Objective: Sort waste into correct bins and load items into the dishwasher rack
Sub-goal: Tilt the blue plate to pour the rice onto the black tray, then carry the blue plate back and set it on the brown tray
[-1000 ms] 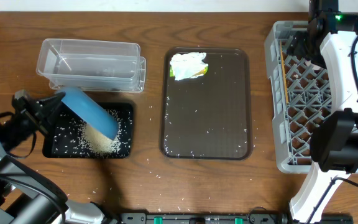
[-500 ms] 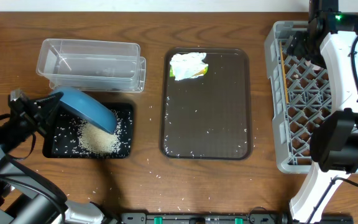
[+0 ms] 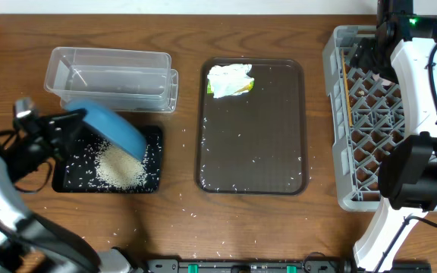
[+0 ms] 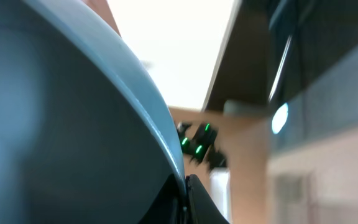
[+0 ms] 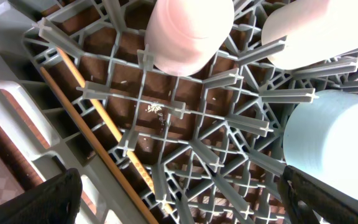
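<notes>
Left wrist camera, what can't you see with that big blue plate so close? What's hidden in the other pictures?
- Left wrist view: the large blue plate fills most of the frame, hiding whatever lies under it; the background is blurred.
- Overhead view: the right arm covers much of the light grey plastic rack and what it holds.
- Right wrist view: the picture's edges cut off the light blue bowl and small white cup.
</notes>
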You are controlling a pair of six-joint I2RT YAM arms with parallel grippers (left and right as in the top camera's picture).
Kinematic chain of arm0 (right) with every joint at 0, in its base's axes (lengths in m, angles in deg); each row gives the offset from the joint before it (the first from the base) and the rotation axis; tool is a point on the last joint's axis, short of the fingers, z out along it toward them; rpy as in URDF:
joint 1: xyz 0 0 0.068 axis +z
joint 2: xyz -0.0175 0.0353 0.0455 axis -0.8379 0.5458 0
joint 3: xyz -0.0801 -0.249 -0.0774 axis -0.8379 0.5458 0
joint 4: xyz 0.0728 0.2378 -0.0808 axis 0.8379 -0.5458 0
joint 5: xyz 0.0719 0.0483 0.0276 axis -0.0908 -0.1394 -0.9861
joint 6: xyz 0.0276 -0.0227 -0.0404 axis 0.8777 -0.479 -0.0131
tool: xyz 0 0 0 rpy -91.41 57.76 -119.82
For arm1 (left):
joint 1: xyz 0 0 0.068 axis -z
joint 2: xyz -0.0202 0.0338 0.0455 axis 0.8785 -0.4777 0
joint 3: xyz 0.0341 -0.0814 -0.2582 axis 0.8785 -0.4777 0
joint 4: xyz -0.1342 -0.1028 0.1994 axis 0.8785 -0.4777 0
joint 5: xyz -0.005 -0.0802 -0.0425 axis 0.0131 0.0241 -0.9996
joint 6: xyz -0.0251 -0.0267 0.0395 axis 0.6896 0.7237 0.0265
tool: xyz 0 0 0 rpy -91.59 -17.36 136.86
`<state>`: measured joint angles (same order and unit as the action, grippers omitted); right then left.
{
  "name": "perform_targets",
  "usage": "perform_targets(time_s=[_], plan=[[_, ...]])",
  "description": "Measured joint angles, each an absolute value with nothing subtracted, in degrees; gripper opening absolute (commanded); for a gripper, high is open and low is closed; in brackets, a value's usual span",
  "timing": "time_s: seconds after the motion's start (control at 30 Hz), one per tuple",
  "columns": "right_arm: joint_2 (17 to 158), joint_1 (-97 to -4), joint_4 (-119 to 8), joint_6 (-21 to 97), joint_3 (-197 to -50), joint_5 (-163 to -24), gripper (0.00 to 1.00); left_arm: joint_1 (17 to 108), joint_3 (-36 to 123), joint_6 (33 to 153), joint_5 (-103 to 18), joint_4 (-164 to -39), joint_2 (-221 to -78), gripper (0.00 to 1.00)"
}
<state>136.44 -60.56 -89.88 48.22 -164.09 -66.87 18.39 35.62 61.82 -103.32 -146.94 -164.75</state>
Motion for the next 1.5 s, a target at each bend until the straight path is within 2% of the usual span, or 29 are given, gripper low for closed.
perform_targets(time_s=[0.1, 0.2, 0.43, 0.73, 0.93, 1.13, 1.37, 1.4, 1.47, 1.5], plan=[[136.4, -60.6, -89.9, 48.2, -164.1, -66.8, 0.99, 24.2, 35.9, 62.1, -102.8, -139.9, -159.2, 0.06], [136.4, -60.6, -89.9, 48.2, -164.1, -66.8, 0.99, 30.4, 36.7, 67.4, -98.7, -129.8, -155.2, 0.06], [136.4, -60.6, -89.9, 48.2, -164.1, -66.8, 0.99, 52.1, 37.3, 84.7, -74.8, -111.9, -149.7, 0.06], [136.4, -60.6, -89.9, 48.2, -164.1, -66.8, 0.99, 85.7, 37.4, 90.9, -51.1, -102.2, -153.1, 0.06], [136.4, -60.6, -89.9, 48.2, -164.1, -66.8, 0.99, 99.9, 37.4, 91.1, -36.7, -98.5, -162.1, 0.06], [136.4, -60.6, -89.9, 48.2, -164.1, -66.9, 0.99, 106.3, 37.4, 91.2, -31.4, -92.0, -170.9, 0.07], [136.4, -60.6, -89.9, 48.2, -164.1, -66.8, 0.99, 107.3, 37.4, 91.2, -29.8, -86.4, -177.2, 0.07], [136.4, -60.6, -89.9, 48.2, -164.1, -66.8, 0.99, 107.2, 37.4, 91.2, -29.6, -86.0, -177.7, 0.08], [136.4, -60.6, -89.9, 48.2, -164.1, -66.8, 0.99, 107.2, 37.4, 91.2, -29.4, -85.4, -178.2, 0.17], [136.4, -60.5, -89.9, 48.2, -164.1, -66.8, 0.99, 107.2, 37.4, 91.0, -29.4, -85.3, -178.2, 0.17]])
